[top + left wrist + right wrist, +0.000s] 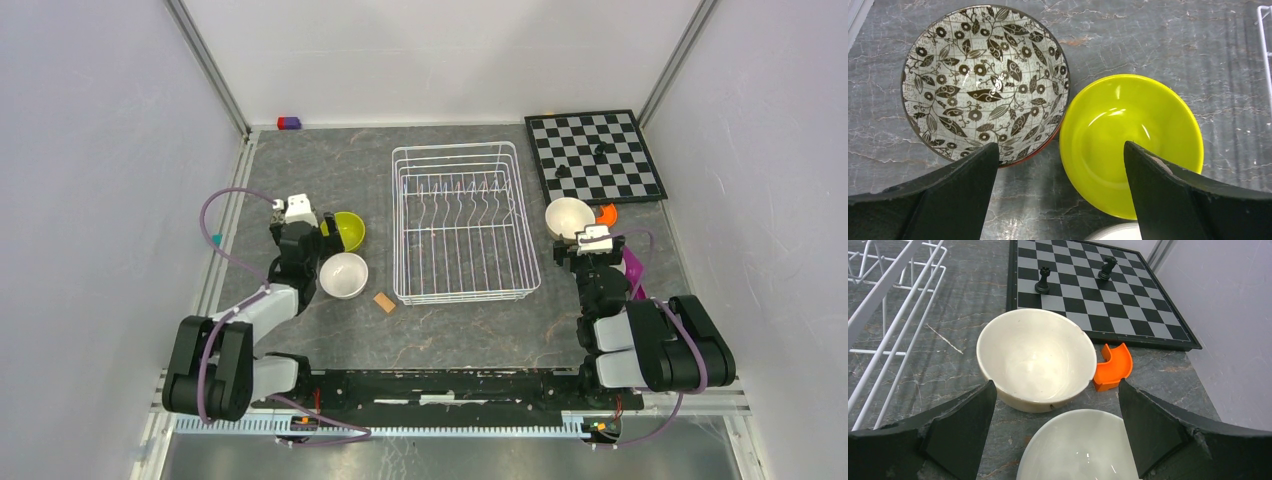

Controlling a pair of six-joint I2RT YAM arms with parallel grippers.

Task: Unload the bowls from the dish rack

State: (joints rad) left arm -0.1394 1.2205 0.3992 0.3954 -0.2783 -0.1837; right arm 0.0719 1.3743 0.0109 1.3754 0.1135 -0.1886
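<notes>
The white wire dish rack (460, 225) stands mid-table with no bowl in it; its edge shows in the right wrist view (888, 300). My left gripper (300, 222) is open and empty, above the gap between the patterned bowl (983, 82) and the lime-green bowl (1130, 142) (348, 230). A white bowl (343, 275) sits just in front of them. My right gripper (592, 243) is open and empty over a second white bowl (1080, 447), with the beige bowl (1035, 357) (569, 217) just beyond. The pink-red speckled bowl is not in view.
A chessboard (593, 155) with black pieces lies at the back right. An orange plastic piece (1113, 367) lies beside the beige bowl. A magenta object (633, 272) lies by the right arm. A tan block (384, 302) lies just left of the rack's front left corner. A small red-blue block (288, 123) is at the back wall.
</notes>
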